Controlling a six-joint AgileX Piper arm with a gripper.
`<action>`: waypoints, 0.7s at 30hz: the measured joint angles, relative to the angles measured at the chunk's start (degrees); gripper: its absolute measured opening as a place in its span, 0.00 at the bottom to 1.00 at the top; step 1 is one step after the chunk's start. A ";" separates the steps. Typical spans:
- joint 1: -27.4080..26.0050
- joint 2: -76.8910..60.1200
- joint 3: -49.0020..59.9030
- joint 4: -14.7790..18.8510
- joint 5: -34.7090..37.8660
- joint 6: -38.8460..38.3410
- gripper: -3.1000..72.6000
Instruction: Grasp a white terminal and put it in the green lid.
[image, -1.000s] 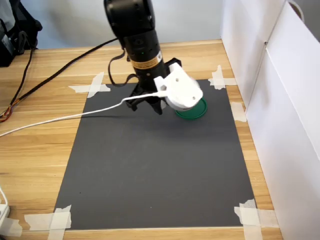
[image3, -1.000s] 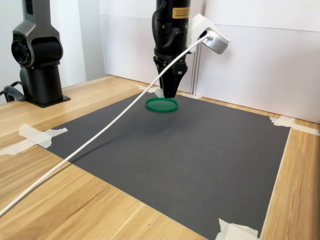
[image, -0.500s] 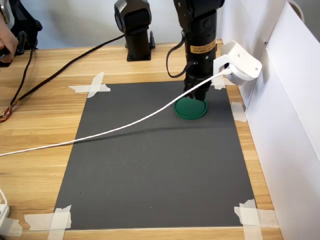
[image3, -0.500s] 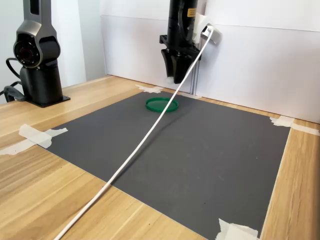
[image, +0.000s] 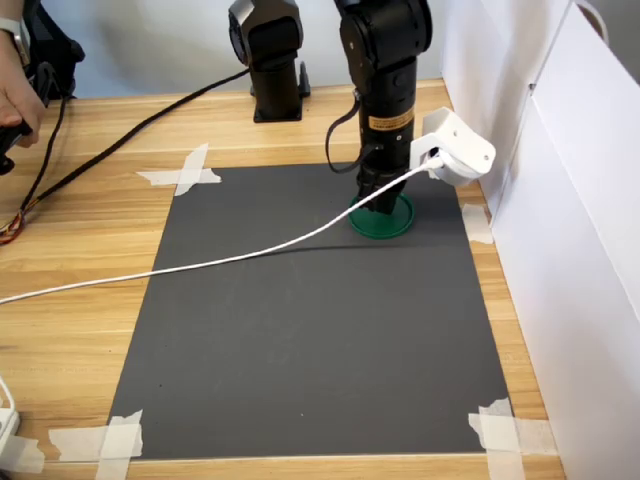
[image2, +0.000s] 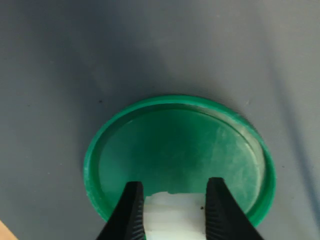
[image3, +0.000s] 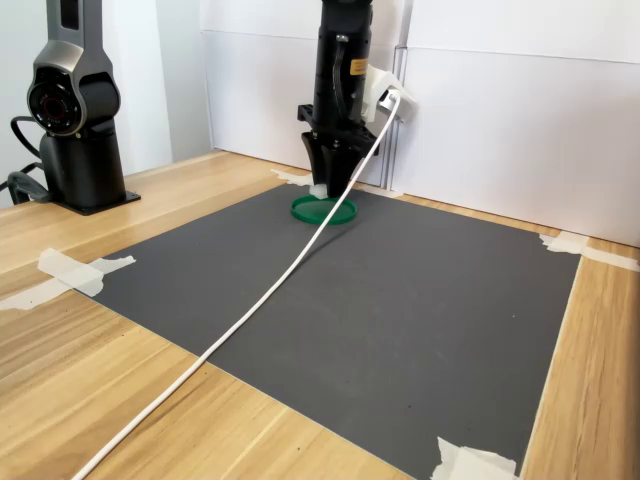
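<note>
- At the first exterior view's far left a person's hand (image: 18, 95) rests at the edge of the wooden table (image: 80, 330), close to some dark cables (image: 130, 135).
- A thin white cable (image: 200, 262) runs from that left edge across the table and the dark grey mat (image: 320, 340), rising to the white camera housing (image: 455, 150) fixed to the arm.
- The mat lies flat on the table, held at its corners by strips of white tape (image: 185, 172).
- Behind the mat, in the first exterior view, a black arm base (image: 268, 45) stands on the table.
- The black arm (image: 385, 90) comes straight down over the green lid (image: 400, 222), which lies flat on the mat near its far right corner in the first exterior view.
- In the second exterior view the lid (image3: 335, 212) sits on the mat's far side, with the arm's hand (image3: 322, 190) right down at it.
- In the wrist view the hand (image2: 172, 212) is gripping the white terminal (image2: 172, 215): its two black fingers (image2: 131, 210) press on either side of the little white block.
- The terminal is held just above the lid.
- White panels (image: 560, 200) stand along the right side of the table in the first exterior view.
</note>
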 joint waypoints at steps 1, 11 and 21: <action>0.00 -0.05 0.00 -0.05 -0.17 0.00 0.41; 0.00 -0.05 0.07 -0.18 -0.14 -0.21 0.48; 0.00 -0.05 0.07 -1.60 3.36 2.27 0.78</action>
